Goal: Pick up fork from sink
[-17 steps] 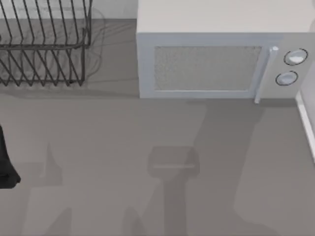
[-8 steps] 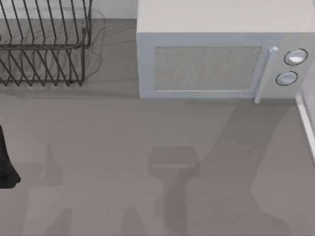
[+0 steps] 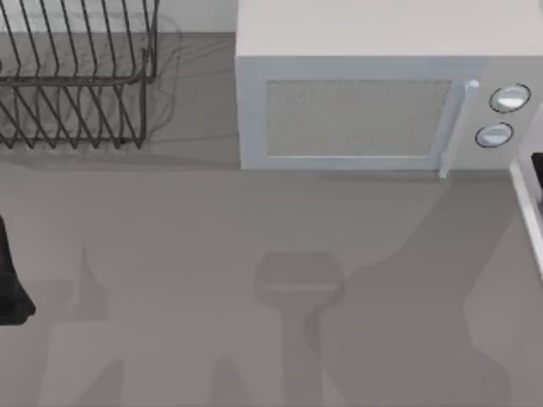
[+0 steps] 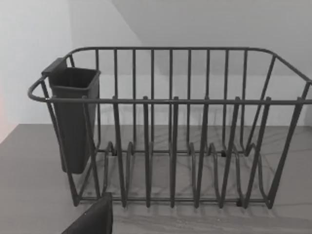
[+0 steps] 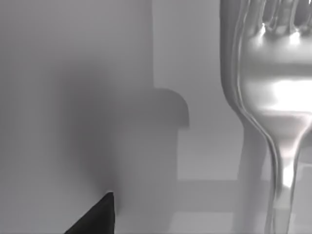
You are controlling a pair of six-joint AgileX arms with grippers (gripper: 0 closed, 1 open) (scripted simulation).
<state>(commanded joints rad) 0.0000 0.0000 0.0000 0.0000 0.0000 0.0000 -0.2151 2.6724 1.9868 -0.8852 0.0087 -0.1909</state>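
From above, a white microwave (image 3: 373, 102) stands at the back of the grey table (image 3: 170, 254), with a wire dish rack (image 3: 76, 76) to its left. A dark piece of the left arm (image 3: 10, 280) sits at the left edge.

The left wrist camera faces the dish rack (image 4: 170, 131) and its dark cutlery cup (image 4: 73, 117); whether this claw is open or closed cannot be told.

The right wrist camera shows the fork (image 5: 273, 97) very close ahead of the claw, tines pointing away. One dark fingertip (image 5: 95, 217) shows; the claw's state cannot be told.
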